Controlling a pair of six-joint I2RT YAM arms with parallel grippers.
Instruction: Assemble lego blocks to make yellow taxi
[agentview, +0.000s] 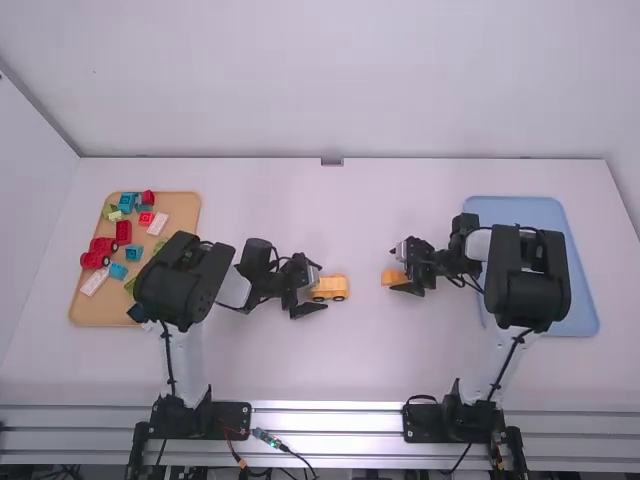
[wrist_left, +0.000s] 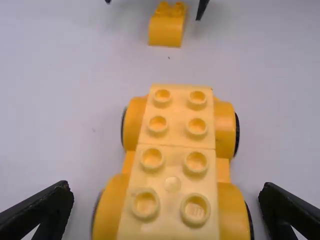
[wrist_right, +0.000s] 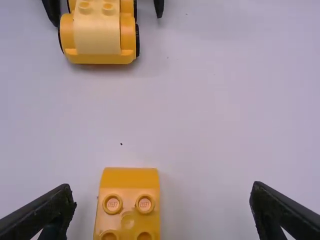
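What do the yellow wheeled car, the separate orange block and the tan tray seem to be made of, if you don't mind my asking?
The car: glossy hard plastic, by its highlights and moulded studs. The orange block: likely the same, with crisp studs and a smooth sheen. The tan tray: matte and even, plastic or perhaps wood.

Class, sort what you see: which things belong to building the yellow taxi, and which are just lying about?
For the taxi:
yellow wheeled car
loose yellow block

Apparently just lying about:
red, blue and green blocks
tan tray
blue tray
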